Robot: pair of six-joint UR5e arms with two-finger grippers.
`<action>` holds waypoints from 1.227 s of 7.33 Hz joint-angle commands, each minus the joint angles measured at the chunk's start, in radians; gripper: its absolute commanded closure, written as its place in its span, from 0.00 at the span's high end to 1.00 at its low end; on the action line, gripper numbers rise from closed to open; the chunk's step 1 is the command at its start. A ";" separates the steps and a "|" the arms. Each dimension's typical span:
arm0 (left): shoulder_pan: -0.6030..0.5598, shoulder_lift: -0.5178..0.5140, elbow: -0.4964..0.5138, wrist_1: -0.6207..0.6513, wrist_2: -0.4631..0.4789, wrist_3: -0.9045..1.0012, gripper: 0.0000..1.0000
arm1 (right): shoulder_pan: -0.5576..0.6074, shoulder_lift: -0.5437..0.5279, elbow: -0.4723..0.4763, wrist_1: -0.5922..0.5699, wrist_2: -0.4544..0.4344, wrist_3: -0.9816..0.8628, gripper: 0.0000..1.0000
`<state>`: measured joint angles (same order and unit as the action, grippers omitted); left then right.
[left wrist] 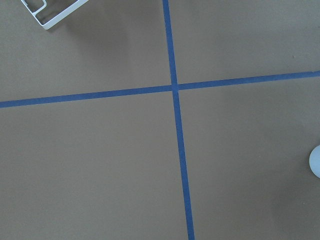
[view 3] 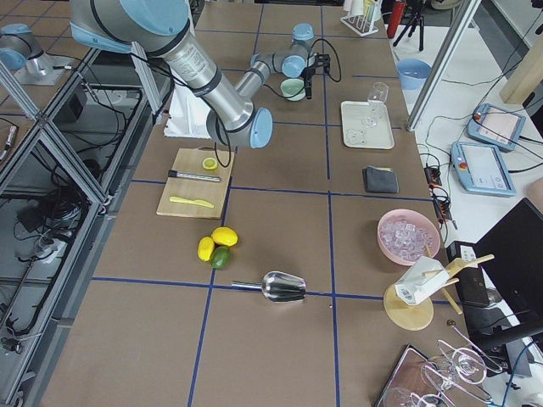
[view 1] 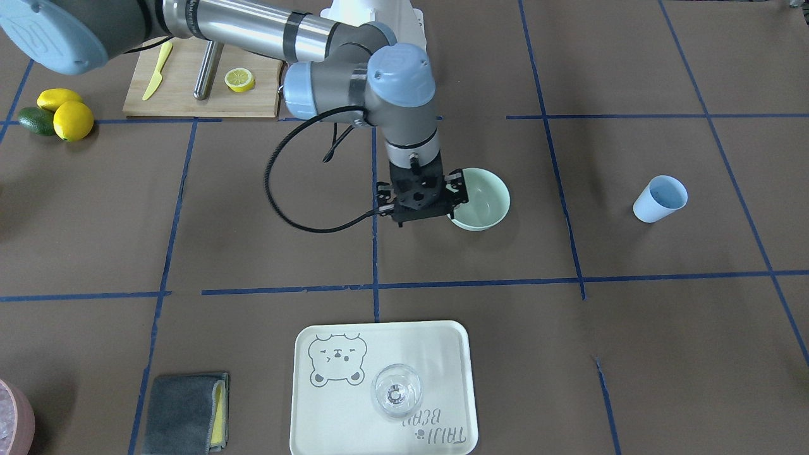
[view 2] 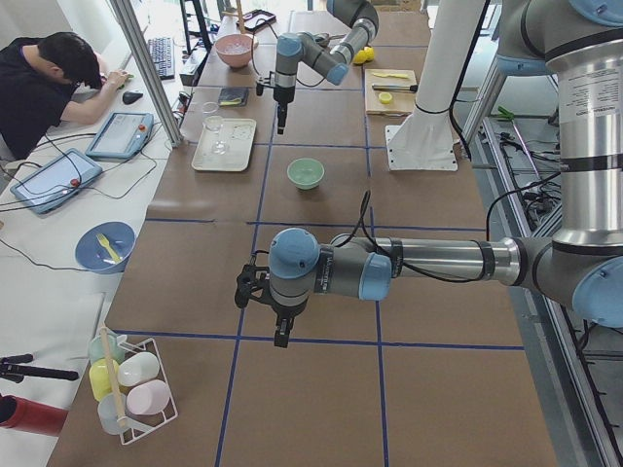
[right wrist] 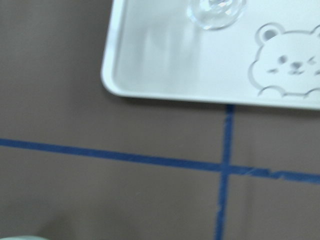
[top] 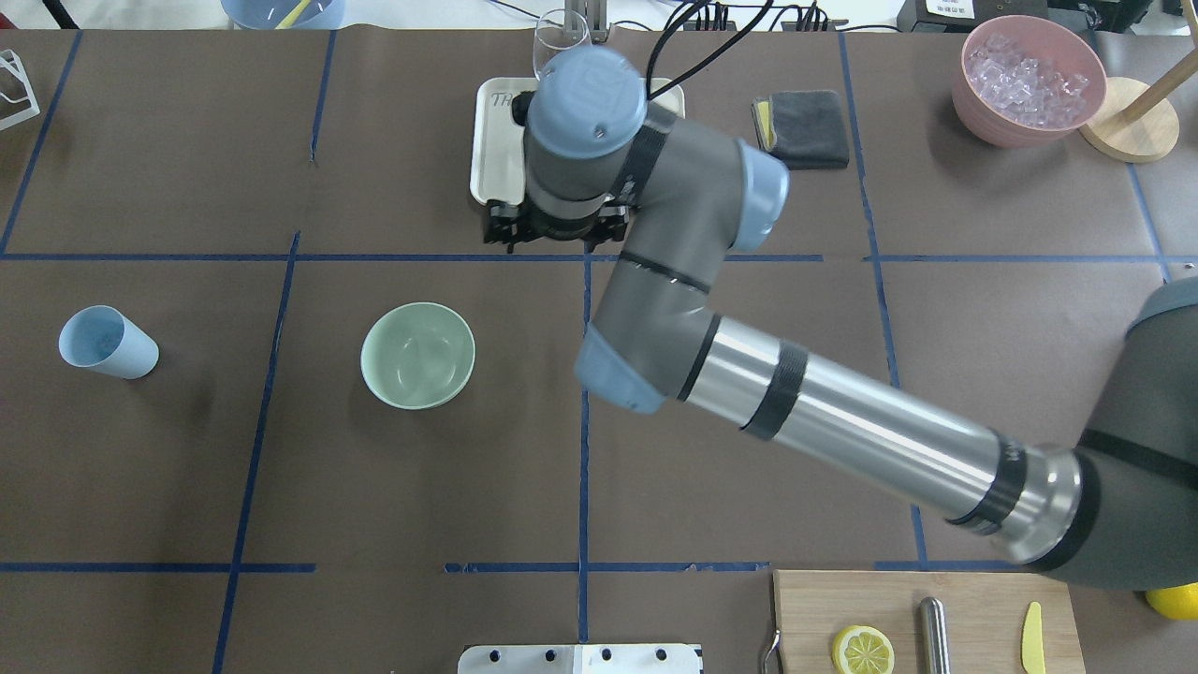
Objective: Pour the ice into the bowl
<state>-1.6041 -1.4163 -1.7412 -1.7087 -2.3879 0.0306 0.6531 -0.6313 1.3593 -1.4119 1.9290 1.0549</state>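
Note:
The pale mint-green bowl (view 1: 483,199) stands upright near the table's middle and looks empty; it also shows in the overhead view (top: 418,356). The light blue cup (view 1: 660,198) stands apart from it on the robot's left side (top: 108,342). No ice cubes show in the cup or the bowl. My right gripper (view 1: 422,218) hangs point-down above the table beside the bowl, between it and the tray; its fingers are open. My left gripper (view 2: 282,336) shows only in the exterior left view, over bare table near the cup, and is open.
A white bear tray (view 1: 328,417) holds a clear glass (view 1: 396,392). A grey cloth (view 1: 183,414), a pink container of whitish ice (top: 1028,80), a cutting board (view 1: 183,95) with lemon half and knife, whole lemons (view 1: 66,114) and a metal scoop (view 3: 284,287) lie around.

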 commanded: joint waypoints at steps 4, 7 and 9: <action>0.006 0.000 -0.005 -0.171 0.000 -0.001 1.00 | 0.579 -0.497 0.213 -0.062 0.387 -0.900 1.00; 0.006 -0.003 0.032 -0.575 -0.002 -0.009 1.00 | 0.846 -0.753 0.217 -0.093 0.392 -1.256 1.00; 0.012 -0.004 0.055 -0.806 -0.011 -0.047 1.00 | 0.870 -0.879 0.312 -0.091 0.383 -1.254 1.00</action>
<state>-1.5966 -1.4192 -1.6983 -2.3743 -2.3922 0.0113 1.5004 -1.4305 1.6143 -1.5008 2.3141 -0.1902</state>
